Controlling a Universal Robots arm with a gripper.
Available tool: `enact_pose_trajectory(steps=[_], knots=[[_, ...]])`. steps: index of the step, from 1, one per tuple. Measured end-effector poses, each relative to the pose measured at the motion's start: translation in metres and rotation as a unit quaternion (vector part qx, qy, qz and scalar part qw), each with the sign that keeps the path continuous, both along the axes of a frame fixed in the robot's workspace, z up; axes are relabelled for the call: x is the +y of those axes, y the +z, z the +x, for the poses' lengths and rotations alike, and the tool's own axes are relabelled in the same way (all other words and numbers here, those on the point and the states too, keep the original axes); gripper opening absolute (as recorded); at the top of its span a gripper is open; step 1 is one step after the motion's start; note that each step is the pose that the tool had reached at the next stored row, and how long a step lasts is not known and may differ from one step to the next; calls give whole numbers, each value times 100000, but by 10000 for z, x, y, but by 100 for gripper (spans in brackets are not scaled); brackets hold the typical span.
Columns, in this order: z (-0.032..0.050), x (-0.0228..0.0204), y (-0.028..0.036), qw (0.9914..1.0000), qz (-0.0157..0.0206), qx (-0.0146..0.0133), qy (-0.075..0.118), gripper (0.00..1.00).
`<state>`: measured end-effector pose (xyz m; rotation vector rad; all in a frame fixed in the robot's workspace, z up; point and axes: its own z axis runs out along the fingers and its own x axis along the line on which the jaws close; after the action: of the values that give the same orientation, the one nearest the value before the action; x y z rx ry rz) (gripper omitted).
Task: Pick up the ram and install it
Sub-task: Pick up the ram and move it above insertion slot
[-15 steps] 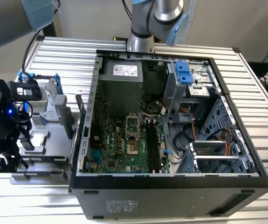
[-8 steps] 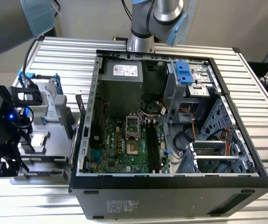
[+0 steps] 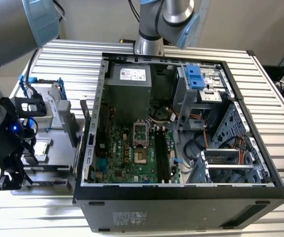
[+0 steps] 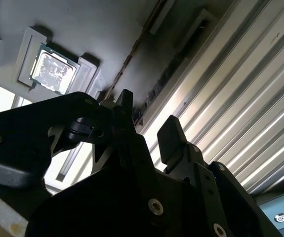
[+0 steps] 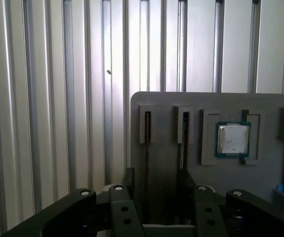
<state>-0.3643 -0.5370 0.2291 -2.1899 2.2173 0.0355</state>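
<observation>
Stands released at the pincer [image 5: 156, 175], fingers [image 5: 201, 202] either side of the ram [image 5: 146, 148], upright on edge in a slot of the grey tray [image 5: 171, 101] on the table [image 5: 58, 98]. Risks snagging the neighbouring stick [image 5: 183, 143], just beside one finger.

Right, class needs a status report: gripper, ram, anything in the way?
Fingers open, hovering over the grey tray. Ram on edge in its tray slot, not gripped. Silver chip beside, apart.

1 square chip [image 5: 232, 139]; 1 computer case [image 3: 181, 207]
</observation>
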Motion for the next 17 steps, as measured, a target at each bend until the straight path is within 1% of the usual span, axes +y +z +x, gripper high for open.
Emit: enact_pose_trajectory(steps=[10, 17], knots=[[-3, -6, -133, 100000, 3, -6, -7, 100], [-2, -15, -213, 100000, -2, -24, 3, 100]])
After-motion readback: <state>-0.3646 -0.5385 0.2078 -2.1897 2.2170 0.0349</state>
